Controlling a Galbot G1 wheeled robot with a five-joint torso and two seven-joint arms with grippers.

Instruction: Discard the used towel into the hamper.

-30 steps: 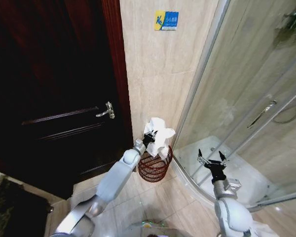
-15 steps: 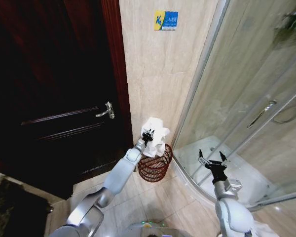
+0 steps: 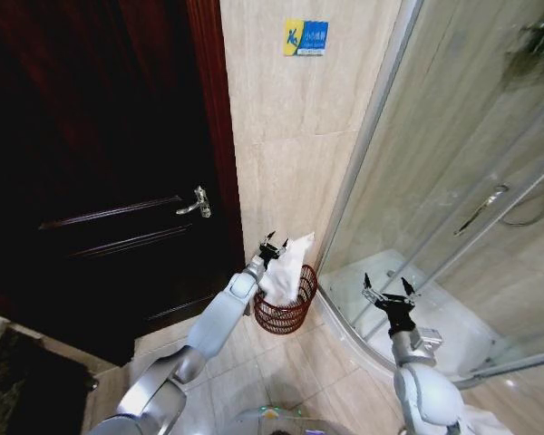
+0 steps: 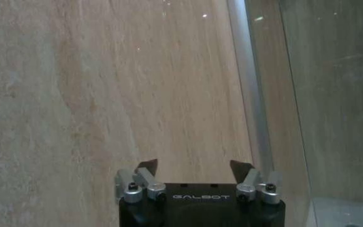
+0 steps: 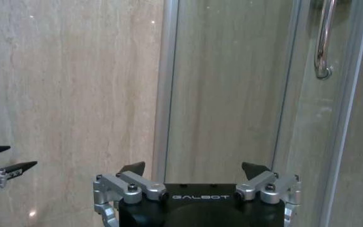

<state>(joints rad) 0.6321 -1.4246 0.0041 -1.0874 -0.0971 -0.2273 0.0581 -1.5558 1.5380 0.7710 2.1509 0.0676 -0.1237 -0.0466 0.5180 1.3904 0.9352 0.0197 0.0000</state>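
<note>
Left gripper [image 3: 274, 243], fingers spread and empty, hangs above a crumpled white towel [image 3: 285, 269] standing in the round reddish-brown openwork hamper [image 3: 286, 313]; right gripper [image 3: 386, 294] open, idle.

Standing upright on the tiled floor just below and beside the left tool [image 3: 274, 245]: the hamper [image 3: 286, 306], small, round, reddish-brown, built of thin openwork wires, narrowing slightly toward the base. Sitting close to the foot of the beige wall, well apart from the right tool [image 3: 386, 294]. Lying in the hamper's open mouth: the used towel [image 3: 287, 265], white, crumpled, lower part sinking inside the rim, upper part poking up in a peak. Rising just beside the left tool's spread fingertips, contact hard to judge. Resting free, not gripped.
</note>
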